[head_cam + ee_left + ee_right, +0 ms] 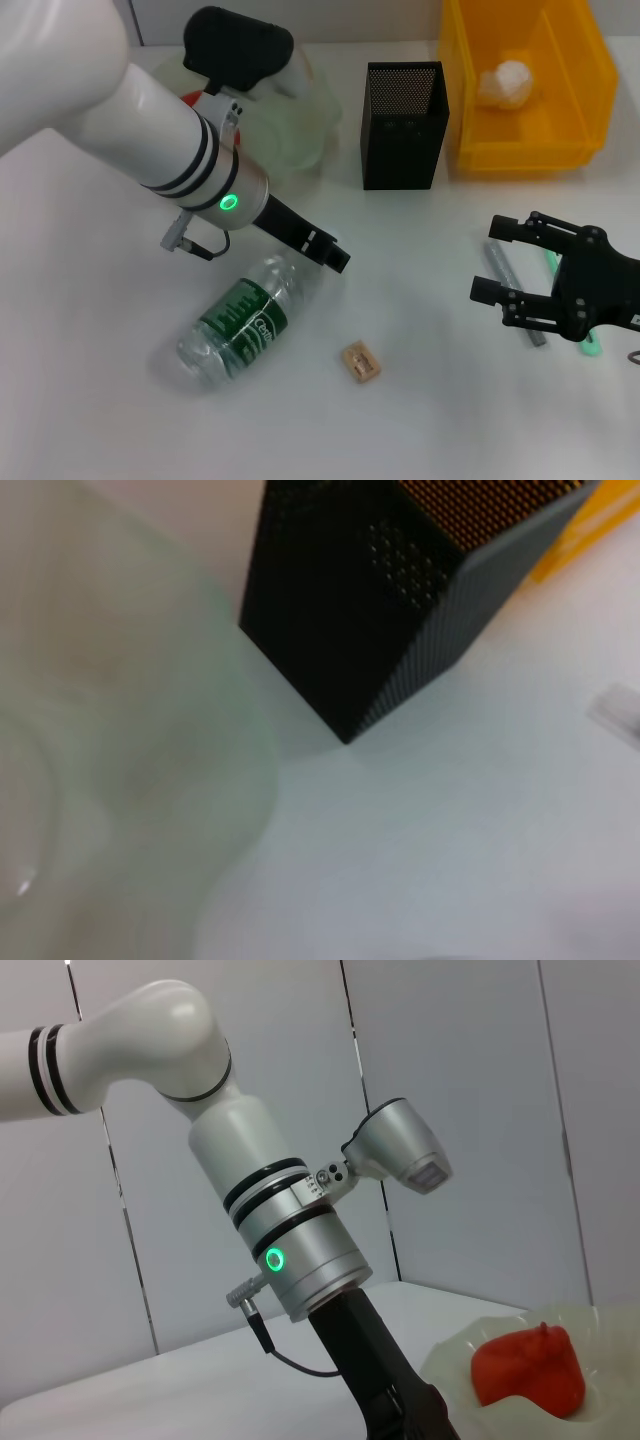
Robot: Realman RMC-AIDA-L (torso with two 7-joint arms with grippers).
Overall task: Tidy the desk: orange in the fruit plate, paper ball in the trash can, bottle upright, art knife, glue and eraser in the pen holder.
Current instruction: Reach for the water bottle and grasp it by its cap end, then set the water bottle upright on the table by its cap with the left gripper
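The bottle (pixel 240 325) is seen lying on its side near the left, not yet upright. The left gripper (pixel 325 250), state not discernible, is held just above its cap end. The right gripper (pixel 500 262) is spread wide over the pens (pixel 515 293). The orange (pixel 528 1368) is already in the plate (pixel 610 1380)

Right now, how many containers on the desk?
3. The fruit plate sits at the back behind the left arm, holding the orange; the pen holder beside it; the trash can far right, holding the paper ball.
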